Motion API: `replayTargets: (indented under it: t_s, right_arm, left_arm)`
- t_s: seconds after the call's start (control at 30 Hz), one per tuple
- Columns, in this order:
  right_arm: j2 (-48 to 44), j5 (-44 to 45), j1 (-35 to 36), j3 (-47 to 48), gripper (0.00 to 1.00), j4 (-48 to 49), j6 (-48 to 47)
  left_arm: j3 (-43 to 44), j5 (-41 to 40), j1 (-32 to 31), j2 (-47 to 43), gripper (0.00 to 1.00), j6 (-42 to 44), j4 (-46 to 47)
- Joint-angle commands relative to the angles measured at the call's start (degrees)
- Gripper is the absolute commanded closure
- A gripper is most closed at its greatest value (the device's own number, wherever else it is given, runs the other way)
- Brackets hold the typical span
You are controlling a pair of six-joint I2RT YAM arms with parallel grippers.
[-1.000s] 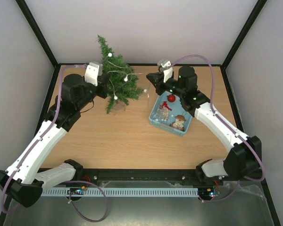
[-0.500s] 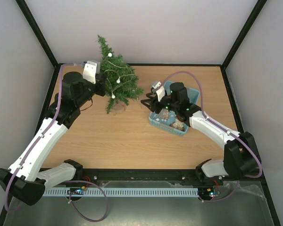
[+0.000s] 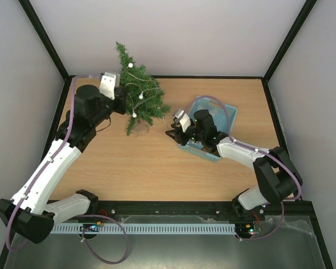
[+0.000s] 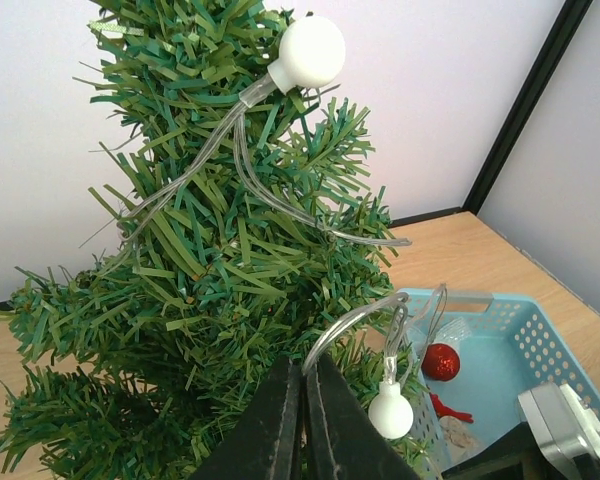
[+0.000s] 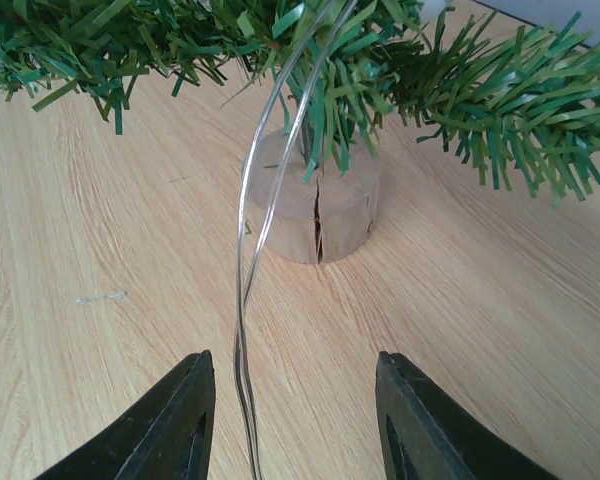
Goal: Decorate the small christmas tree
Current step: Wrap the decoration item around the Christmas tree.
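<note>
White-shelled arms [image 3: 45, 171], black joints [image 3: 88, 103] — lilac cables [image 3: 71, 112] alongside.

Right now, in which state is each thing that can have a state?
small christmas tree: standing on its wooden disc.
light string: draped over the branches, one wire hanging below them.
left tool: shut, at the branches.
right tool: open, the wire between its fingers, not gripped.
blue basket: on the table, a red ball inside.

1 xmas tree [image 3: 140, 101], 1 blue basket [image 4: 520, 330], 1 red bauble [image 4: 441, 361], 2 arms [image 3: 50, 165] [image 3: 241, 151].
</note>
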Motion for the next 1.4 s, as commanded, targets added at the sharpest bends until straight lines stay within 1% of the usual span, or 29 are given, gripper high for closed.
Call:
replayTargets:
  t_s: [0.0,0.03,0.1,0.17,0.23,0.27,0.33,0.5,0.63,0.7,0.83,0.93,1.07,1.2,1.37]
  right_arm:
    - [0.7,0.9,0.2,-0.9,0.58,5.2,-1.0]
    - [0.9,0.9,0.2,-0.8,0.58,4.9,-1.2]
    - [1.6,1.0,0.2,-0.2,0.62,4.0,-1.8]
    - [1.7,1.6,0.2,0.5,0.75,3.0,-2.3]
    - [0.6,4.0,0.2,0.4,0.93,2.4,-2.7]
    - [-0.6,5.7,0.2,0.4,0.98,1.6,-3.1]
    - [-3.6,11.1,0.2,1.1,0.98,-1.4,-3.4]
    - [-13.3,28.7,0.2,5.2,0.98,-10.0,-2.9]
    - [-20.0,38.6,0.1,7.7,0.98,-10.8,-1.2]
    - [-22.2,41.0,0.1,9.9,0.98,-10.8,-1.9]
    - [-25.6,40.3,0.1,14.3,0.98,-7.3,-5.2]
    - [-25.8,36.1,0.1,19.0,0.98,-5.6,-8.7]
    - [-23.5,32.3,0.1,25.4,0.98,-5.4,-12.4]
    - [-20.7,29.3,0.1,30.0,0.98,-1.5,-15.0]
    - [-16.6,23.6,0.1,34.6,0.98,3.9,-17.0]
  left_arm:
    - [-0.2,0.8,0.4,-0.8,0.98,-0.5,1.4]
    - [-0.2,0.8,0.4,-0.9,0.97,-0.6,1.4]
    - [-0.2,0.8,0.4,-1.1,0.98,-0.8,1.7]
    - [-0.3,0.9,0.6,-1.3,0.98,-1.1,1.7]
    - [-0.3,1.2,0.9,-1.6,0.98,-1.3,1.8]
    - [-0.2,1.3,1.1,-1.7,0.97,-1.4,1.8]
    - [0.3,2.1,1.3,-2.0,0.97,-1.8,1.8]
    - [1.6,3.6,1.8,-3.0,0.98,-2.6,0.9]
    - [1.4,2.8,2.3,-4.1,0.98,-3.5,0.5]
    - [1.4,2.4,2.9,-4.3,0.98,-3.8,0.2]
    - [1.3,2.0,4.8,-4.2,0.98,-4.1,0.1]
    - [1.5,1.3,6.5,-4.1,0.98,-4.3,-0.2]
    - [1.6,1.9,8.9,-3.8,0.98,-4.6,0.0]
    - [1.6,2.5,10.5,-3.2,0.98,-5.1,0.7]
    - [1.5,3.1,12.5,-2.3,0.98,-5.4,0.8]
